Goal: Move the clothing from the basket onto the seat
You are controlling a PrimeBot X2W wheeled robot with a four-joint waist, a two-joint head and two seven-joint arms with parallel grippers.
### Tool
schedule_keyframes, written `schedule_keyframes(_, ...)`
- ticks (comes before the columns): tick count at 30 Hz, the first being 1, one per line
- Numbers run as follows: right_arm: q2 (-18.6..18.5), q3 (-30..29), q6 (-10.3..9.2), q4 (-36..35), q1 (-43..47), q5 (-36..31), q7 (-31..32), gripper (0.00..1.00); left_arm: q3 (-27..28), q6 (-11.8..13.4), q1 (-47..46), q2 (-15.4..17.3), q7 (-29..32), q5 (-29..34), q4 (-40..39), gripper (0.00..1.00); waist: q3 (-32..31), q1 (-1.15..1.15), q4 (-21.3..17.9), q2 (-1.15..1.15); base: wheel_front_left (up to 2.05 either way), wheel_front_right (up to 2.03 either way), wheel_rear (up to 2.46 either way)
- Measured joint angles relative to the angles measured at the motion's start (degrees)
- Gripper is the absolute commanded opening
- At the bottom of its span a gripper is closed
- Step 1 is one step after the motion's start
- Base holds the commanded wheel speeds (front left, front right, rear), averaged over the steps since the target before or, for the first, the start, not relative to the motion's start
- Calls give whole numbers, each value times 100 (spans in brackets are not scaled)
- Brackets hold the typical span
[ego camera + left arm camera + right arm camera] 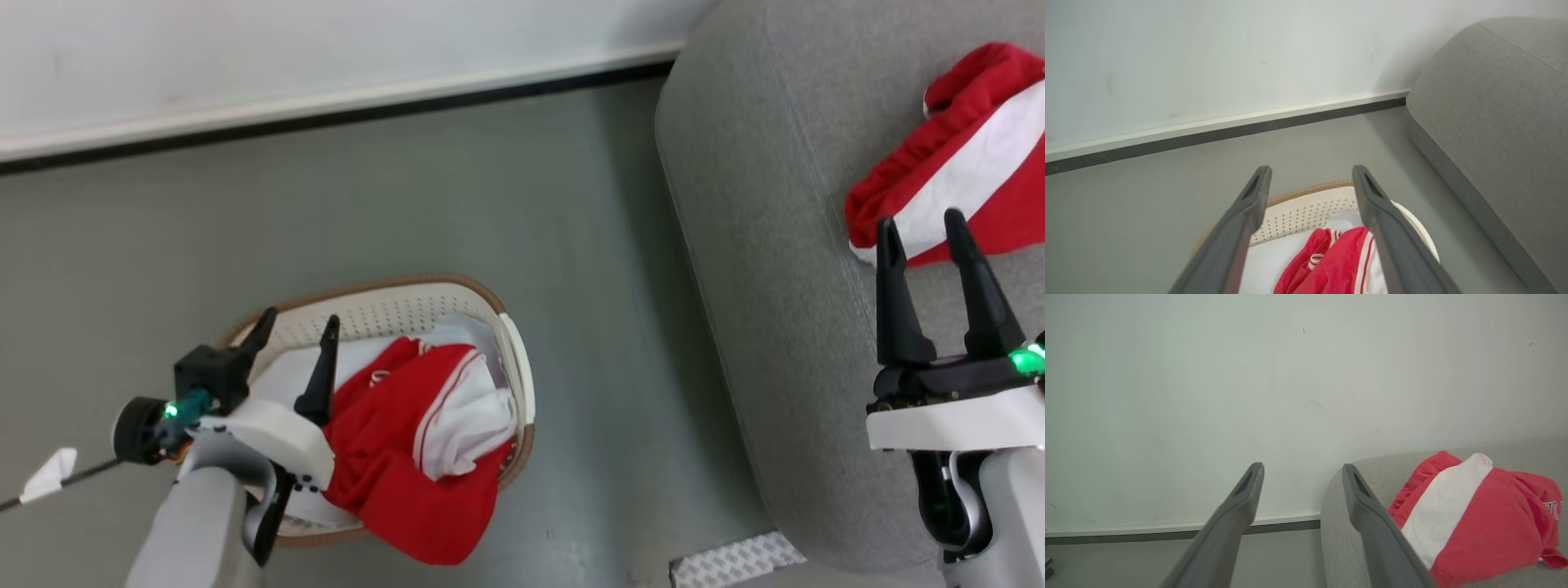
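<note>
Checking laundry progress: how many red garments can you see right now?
2. One red garment lies in the basket, spilling over its rim; the other red garment lies on the sofa. More may be hidden under the first.

Seemingly a plain room in a home: a grey upholstered seat (759,245) beneath the right gripper (918,220), a laundry basket (384,314) of red clothing (392,441) on the smooth grey floor (408,188) under the left gripper (300,318), and a bare white wall (326,41) with skirting (326,106) beyond both.
</note>
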Motion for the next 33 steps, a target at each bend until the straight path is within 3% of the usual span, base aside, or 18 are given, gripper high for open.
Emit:
schedule_keyframes(19, 515, -178, 0, -1152, -420, -163, 0, 100, -1155, -3, -1392, 625, 632, -619, 1917, 100, 1434, 0, -604, 0, 0, 0, 0)
schedule_keyframes(33, 610, -115, 0, -1518, -612, -126, 0, 100, -2182, -2, -2141, 956, 1497, -1056, 2888, 100, 2227, -1, -975, 0, 0, 0, 0)
